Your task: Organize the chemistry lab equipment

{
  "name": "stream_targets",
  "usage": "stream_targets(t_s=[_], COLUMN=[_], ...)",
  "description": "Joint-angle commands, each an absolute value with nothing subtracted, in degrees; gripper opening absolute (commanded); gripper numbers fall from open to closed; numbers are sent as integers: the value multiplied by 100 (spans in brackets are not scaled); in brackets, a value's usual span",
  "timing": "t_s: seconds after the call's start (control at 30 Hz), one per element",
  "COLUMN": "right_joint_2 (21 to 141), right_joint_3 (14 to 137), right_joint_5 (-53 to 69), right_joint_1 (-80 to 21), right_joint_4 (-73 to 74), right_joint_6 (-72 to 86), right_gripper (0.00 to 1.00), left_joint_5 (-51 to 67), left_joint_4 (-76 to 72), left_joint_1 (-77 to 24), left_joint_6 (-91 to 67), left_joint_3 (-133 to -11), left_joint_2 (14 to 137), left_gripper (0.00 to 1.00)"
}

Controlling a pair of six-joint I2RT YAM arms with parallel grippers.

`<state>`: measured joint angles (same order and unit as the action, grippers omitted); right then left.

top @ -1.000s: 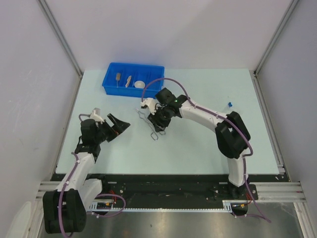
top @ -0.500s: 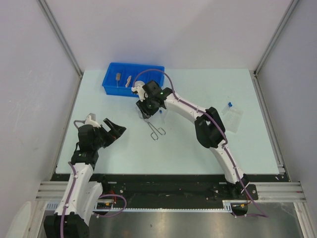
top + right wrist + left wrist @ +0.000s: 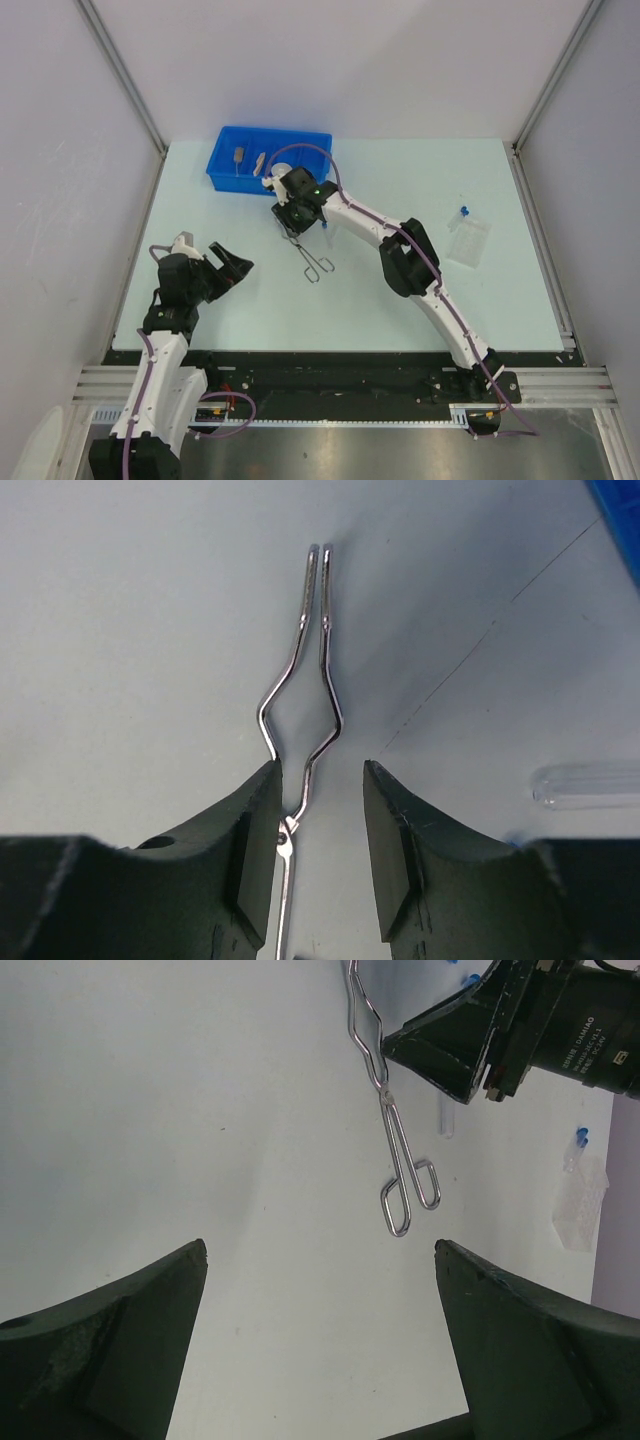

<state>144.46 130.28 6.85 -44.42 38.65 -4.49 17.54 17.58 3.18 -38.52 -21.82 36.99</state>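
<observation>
Silver wire tongs (image 3: 313,262) lie flat on the pale table, loop handles toward the near side. My right gripper (image 3: 293,226) is lowered over their pivot. In the right wrist view the tongs (image 3: 300,695) run between the jaws of the right gripper (image 3: 318,770): the wire rests against the left finger (image 3: 250,820), and a clear gap stays at the right finger, so nothing is pinched. My left gripper (image 3: 237,262) hovers wide open at the near left, and the tongs (image 3: 405,1175) lie ahead of it (image 3: 320,1247). A clear tube (image 3: 590,785) lies just right of the right gripper.
The blue divided bin (image 3: 270,131) stands at the far left, holding wooden-handled tools (image 3: 240,156). A blue-capped tube (image 3: 464,212) and a clear plastic rack (image 3: 468,240) lie at the right. Metal frame posts border the table on both sides.
My right arm has reached farther left and toward the bin, bringing its gripper along the tongs toward their far end. The left arm drew back a little and then held still.
</observation>
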Motion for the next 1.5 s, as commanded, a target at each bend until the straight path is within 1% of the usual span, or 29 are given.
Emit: stream_targets(t_s=[0.0, 0.4, 0.5, 0.53, 0.63, 0.8, 0.93, 1.1, 1.23, 1.3, 1.47], right_joint_2=[14660, 15056, 15100, 15100, 15056, 14863, 14555, 14195, 13975, 13931, 13834], right_joint_3=[13482, 13825, 13825, 13790, 13685, 13562, 13474, 13334, 13166, 13114, 13060], right_joint_5=[510, 308, 168, 132, 0, 122, 509, 966, 1230, 1309, 1380], right_joint_1=[-4465, -4500, -4518, -4526, -4553, -4544, -4509, -4474, -4456, -4456, -4456], right_joint_4=[3709, 3674, 3753, 3788, 3788, 3771, 3744, 3692, 3604, 3604, 3560], right_joint_6=[-448, -562, -598, -632, -703, -677, -484, -273, -202, -176, -123], right_gripper=[43, 41, 30, 24, 15, 6, 0, 0, 0, 0, 0], left_joint_5=[1740, 1802, 1819, 1837, 2074, 2802, 3471, 3621, 3656, 3621, 3182], left_joint_4=[1775, 1705, 1696, 1661, 1416, 924, -182, -790, -1107, -1300, -1572], left_joint_1=[334, 334, 334, 343, 334, 334, 325, 220, 53, -175, -413], left_joint_6=[-3727, -3727, -3735, -3735, -3779, -4034, -4411, -4614, -4675, -4728, -4816], left_joint_3=[-2364, -2355, -2347, -2321, -2207, -1960, -1548, -1336, -1310, -1318, -1345], left_joint_2=[3665, 3762, 3771, 3779, 3840, 4139, 4350, 4666, 5194, 5378, 5923], left_gripper=[100, 100, 100, 100, 100, 100, 100, 100, 100, 99, 99])
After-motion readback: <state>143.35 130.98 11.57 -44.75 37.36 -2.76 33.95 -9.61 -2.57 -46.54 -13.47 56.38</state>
